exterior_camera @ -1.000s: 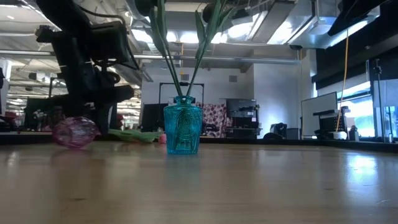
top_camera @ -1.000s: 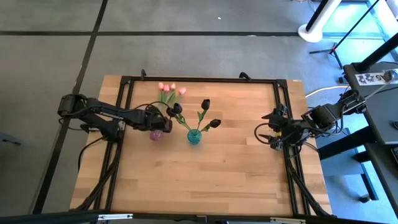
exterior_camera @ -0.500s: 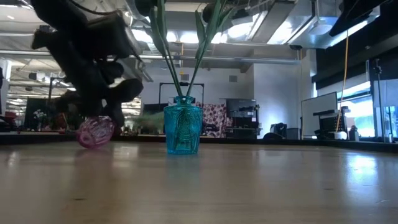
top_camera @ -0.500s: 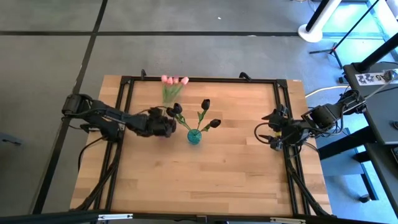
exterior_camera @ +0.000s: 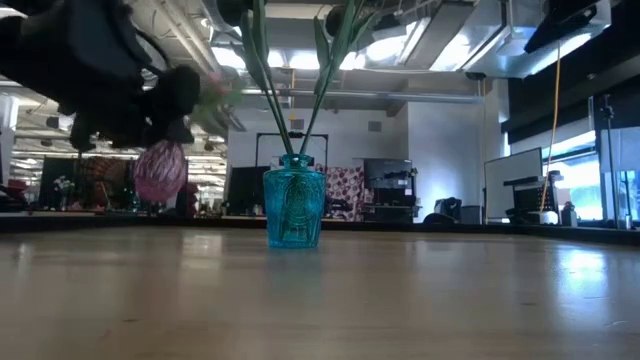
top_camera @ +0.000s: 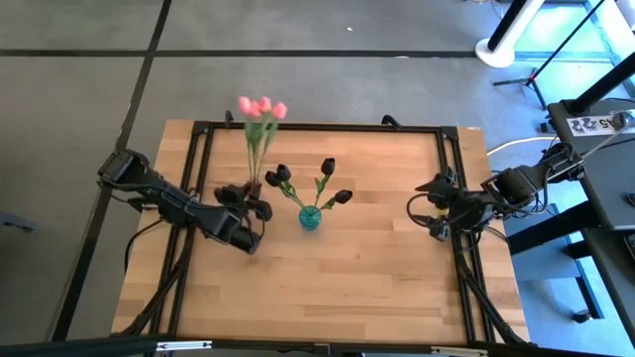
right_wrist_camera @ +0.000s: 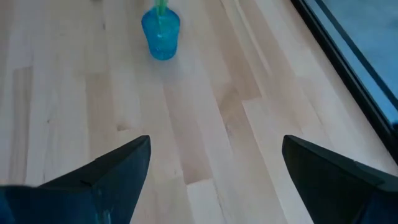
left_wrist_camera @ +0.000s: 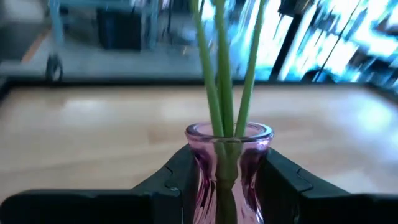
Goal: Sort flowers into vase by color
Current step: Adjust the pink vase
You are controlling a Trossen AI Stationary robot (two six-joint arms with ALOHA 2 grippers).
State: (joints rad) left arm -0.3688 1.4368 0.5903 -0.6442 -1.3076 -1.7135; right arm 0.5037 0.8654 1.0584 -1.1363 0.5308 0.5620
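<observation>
Four pink tulips (top_camera: pixel 261 107) stand on long green stems (left_wrist_camera: pixel 221 74) in a small pink glass vase (exterior_camera: pixel 160 170). My left gripper (top_camera: pixel 253 201) is shut on that vase left of the table's middle. A teal glass vase (top_camera: pixel 310 218) stands on its base at the table's middle with four dark tulips (top_camera: pixel 327 166) in it. At the right edge, my right gripper (top_camera: pixel 432 213) hangs open above the table with nothing between its fingers. My left gripper pinches the pink vase's body (left_wrist_camera: pixel 229 168) just below the rim, one finger (left_wrist_camera: pixel 177 183) on each side. The fingers come at it roughly level from the table's near left. The vase is lifted clear of the table, mouth up and somewhat tilted, its stems rising out of it.
A black frame (top_camera: pixel 317 127) runs around the wooden table top. Bare wood lies in front of and to the right of the teal vase (right_wrist_camera: pixel 160 32). Room furniture shows beyond the far edge in the low view.
My left gripper has risen and turned, staying shut on the pink vase. The vase, lying on its side on the table before, is now lifted clear with its mouth up. The pink tulips have swung toward the far edge.
</observation>
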